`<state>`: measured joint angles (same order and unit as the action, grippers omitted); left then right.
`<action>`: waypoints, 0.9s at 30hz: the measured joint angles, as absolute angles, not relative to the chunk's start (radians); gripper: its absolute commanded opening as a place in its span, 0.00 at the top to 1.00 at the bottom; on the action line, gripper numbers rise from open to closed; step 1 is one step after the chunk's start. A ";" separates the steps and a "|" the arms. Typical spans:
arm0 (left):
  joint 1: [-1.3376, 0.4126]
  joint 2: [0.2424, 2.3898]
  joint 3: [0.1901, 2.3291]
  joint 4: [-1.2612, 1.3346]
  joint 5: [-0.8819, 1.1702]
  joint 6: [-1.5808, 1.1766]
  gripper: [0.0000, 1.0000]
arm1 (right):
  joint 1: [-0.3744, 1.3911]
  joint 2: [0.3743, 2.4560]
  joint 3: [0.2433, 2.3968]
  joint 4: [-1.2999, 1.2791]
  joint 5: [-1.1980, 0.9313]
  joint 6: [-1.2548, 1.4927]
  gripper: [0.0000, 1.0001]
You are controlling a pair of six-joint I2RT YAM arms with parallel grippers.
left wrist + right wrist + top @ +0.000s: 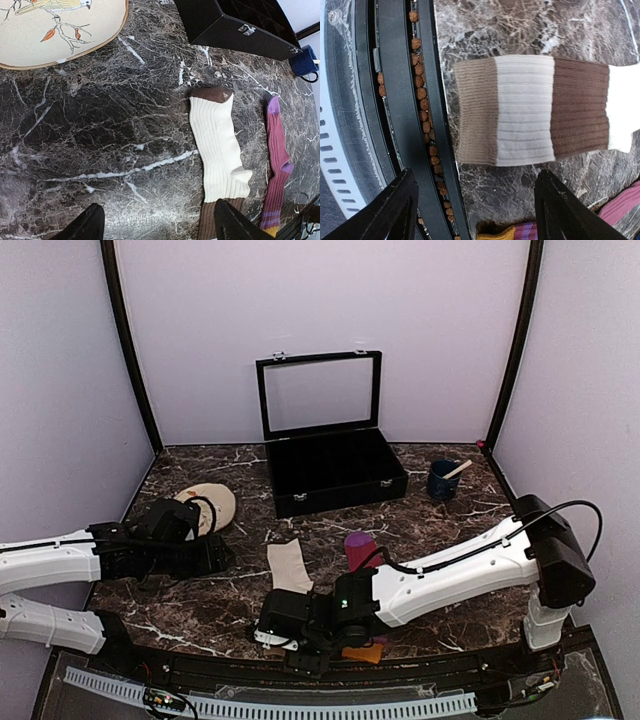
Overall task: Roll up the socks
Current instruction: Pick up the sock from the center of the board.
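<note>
The cream sock (288,565) lies flat on the marble table, its brown toe far and its banded cuff (530,117) at the near edge. The magenta-purple striped sock (277,160) lies flat beside it on the right, with its orange cuff (495,234) near the edge. My right gripper (270,625) is open and empty, and hovers over the near table edge just beside the cream cuff; its fingers (565,210) straddle bare marble and the rail. My left gripper (222,555) is open and empty to the left of the cream sock, with both fingers (232,225) over bare marble.
An open black case (335,470) stands at the back centre. A round beige disc with a bird pattern (55,30) lies at the left, by the left arm. A blue cup (443,480) stands at the back right. A black rail (405,100) runs along the near table edge.
</note>
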<state>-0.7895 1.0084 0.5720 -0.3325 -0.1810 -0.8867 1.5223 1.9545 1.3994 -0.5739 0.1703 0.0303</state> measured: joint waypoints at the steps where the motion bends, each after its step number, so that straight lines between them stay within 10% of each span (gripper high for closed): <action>1: -0.789 1.003 0.570 -0.336 -0.183 -0.888 0.22 | 1.520 1.963 1.402 -0.572 0.165 0.026 0.27; 27: -0.789 0.970 0.564 -0.376 -0.233 -0.895 0.22 | 1.443 2.053 1.443 -0.545 0.071 -0.046 0.41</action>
<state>-0.7895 0.9699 0.5636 -0.3763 -0.2329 -0.8948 1.4425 2.0533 1.4433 -0.5453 0.0708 -0.0460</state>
